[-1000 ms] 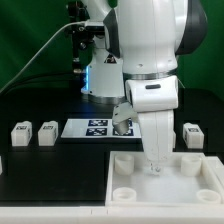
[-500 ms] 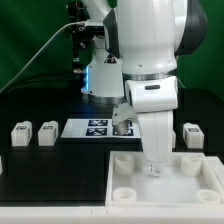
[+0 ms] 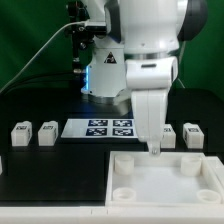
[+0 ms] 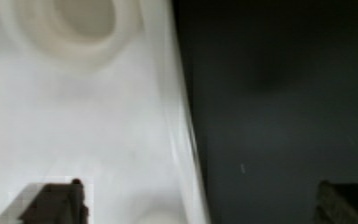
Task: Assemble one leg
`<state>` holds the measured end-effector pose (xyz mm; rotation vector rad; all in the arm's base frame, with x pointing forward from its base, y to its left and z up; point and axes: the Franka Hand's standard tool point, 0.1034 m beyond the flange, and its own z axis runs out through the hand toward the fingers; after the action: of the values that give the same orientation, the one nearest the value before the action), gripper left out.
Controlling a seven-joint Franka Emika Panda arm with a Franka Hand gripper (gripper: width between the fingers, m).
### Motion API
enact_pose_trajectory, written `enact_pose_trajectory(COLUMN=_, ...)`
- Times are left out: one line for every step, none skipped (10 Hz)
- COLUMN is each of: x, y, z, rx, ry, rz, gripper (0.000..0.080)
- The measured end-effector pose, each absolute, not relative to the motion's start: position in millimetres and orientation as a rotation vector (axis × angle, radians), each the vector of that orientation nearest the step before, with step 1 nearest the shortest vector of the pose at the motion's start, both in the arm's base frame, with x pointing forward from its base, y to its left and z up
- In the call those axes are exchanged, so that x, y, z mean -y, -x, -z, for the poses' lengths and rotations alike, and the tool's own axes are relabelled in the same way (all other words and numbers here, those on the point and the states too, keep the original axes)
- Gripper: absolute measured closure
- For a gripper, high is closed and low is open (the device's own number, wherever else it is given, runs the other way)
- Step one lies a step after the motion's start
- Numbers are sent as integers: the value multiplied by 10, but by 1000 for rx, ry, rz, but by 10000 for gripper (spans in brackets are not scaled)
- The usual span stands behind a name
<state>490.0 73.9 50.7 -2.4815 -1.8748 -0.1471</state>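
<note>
Small white legs with marker tags lie on the black table: two at the exterior view's left and one at the right. Another leg shows partly beside the hand. My gripper hangs over the back edge of the big white tray-like part. In the wrist view the gripper is open and empty, its dark fingertips wide apart. One is over the tray and the other over the black table. A round corner socket shows in the tray.
The marker board lies on the table behind the tray. The robot base stands at the back centre. The tray has round sockets at its corners.
The gripper has risen out of the tray and now hangs over its back edge. The hand has turned, so it no longer covers the marker board's right end.
</note>
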Motion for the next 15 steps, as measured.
enact_pose_trajectory(x=-845, y=-4917, z=-603, rx=1701, ry=2604, rz=155, gripper=151)
enact_pose_trajectory(x=-947, y=-4907, z=-623, rx=1531, ry=2700, rz=159, gripper=151)
enact_pose_trajectory(x=-1085, y=-4896, z=-654, rx=1305, ry=2807, rz=163, gripper=151)
enact_pose_trajectory(x=-1147, y=-4893, z=-671, rx=1173, ry=2858, rz=167, gripper=151)
enact_pose_trajectory(x=-1132, y=-4892, z=-663, rx=1107, ry=2879, rz=163, gripper=151)
enact_pose_trajectory(x=-1143, y=-4889, z=-662, rx=912, ry=2933, rz=157, gripper=151)
enact_pose_trajectory(x=-1176, y=-4879, z=-660, rx=743, ry=2968, rz=150, gripper=151)
enact_pose_trajectory(x=-1302, y=-4815, z=-647, rx=455, ry=3005, rz=124, gripper=151)
enact_pose_trajectory(x=-1456, y=-4750, z=-644, rx=241, ry=3014, rz=101, gripper=151)
enact_pose_trajectory(x=-1539, y=-4707, z=-639, rx=72, ry=3010, rz=83, gripper=151)
enact_pose_trajectory(x=-1564, y=-4666, z=-622, rx=47, ry=3011, rz=55, gripper=151)
enact_pose_trajectory(x=-1552, y=-4669, z=-626, rx=62, ry=3014, rz=13, gripper=151)
enact_pose_trajectory(x=-1554, y=-4690, z=-634, rx=61, ry=3012, rz=29, gripper=151)
enact_pose_trajectory(x=-1562, y=-4682, z=-629, rx=63, ry=3012, rz=27, gripper=151)
enact_pose_trajectory(x=-1588, y=-4540, z=-599, rx=40, ry=3025, rz=-150, gripper=151)
